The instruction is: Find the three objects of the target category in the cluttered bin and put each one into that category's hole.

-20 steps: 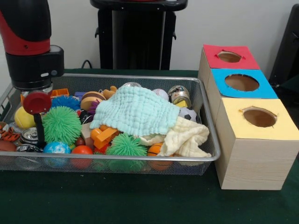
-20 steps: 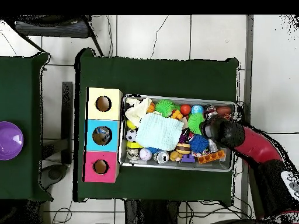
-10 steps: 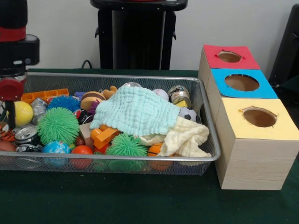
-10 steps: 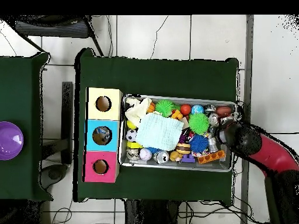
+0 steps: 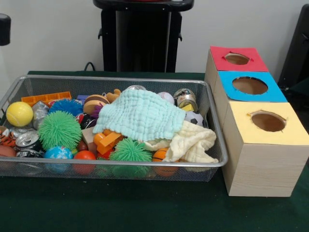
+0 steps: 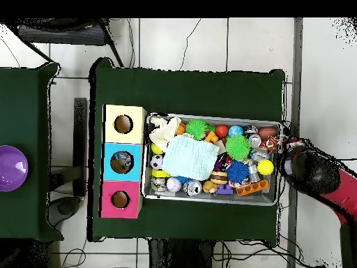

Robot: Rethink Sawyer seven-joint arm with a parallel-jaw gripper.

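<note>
Silver wire-mesh bin (image 5: 212, 125) (image 6: 213, 199) sits on the dark green table cloth (image 5: 145, 208) (image 6: 188, 91), packed with toys. Draped over the middle of the bin is a pale mint waffle-weave cloth (image 5: 140, 115) (image 6: 188, 156), and a cream muslin cloth (image 5: 193, 142) (image 6: 164, 130) spills out from under it toward the bin's corner nearest the boxes. Against the bin's end farthest from the boxes rests a smooth yellow ball (image 5: 19, 114) (image 6: 265, 167), with a crushed silver drink can (image 5: 27, 139) near it. A large green spiky rubber ball (image 5: 60, 129) (image 6: 237, 146) lies just beside the can, a blue spiky ball (image 5: 66, 106) (image 6: 238, 171) behind it. A smaller green spiky ball (image 5: 129, 151) (image 6: 198, 128) sits at the bin's front wall, near an orange plastic block (image 5: 108, 141) that pokes from under the mint cloth. A small black-and-white football (image 5: 194, 118) (image 6: 157, 162) shows at the cloth's edge toward the boxes.

Just beside the bin stands a row of three wooden boxes, each with a round hole: yellow-topped box (image 5: 267, 121) (image 6: 123, 124), blue-topped box (image 5: 249, 86) (image 6: 120, 162), red-topped box (image 5: 236, 58) (image 6: 120, 199).

The red and black arm (image 6: 321, 178) is outside the bin, past its end farthest from the boxes. Whether the jaws are spread or closed I cannot tell.
</note>
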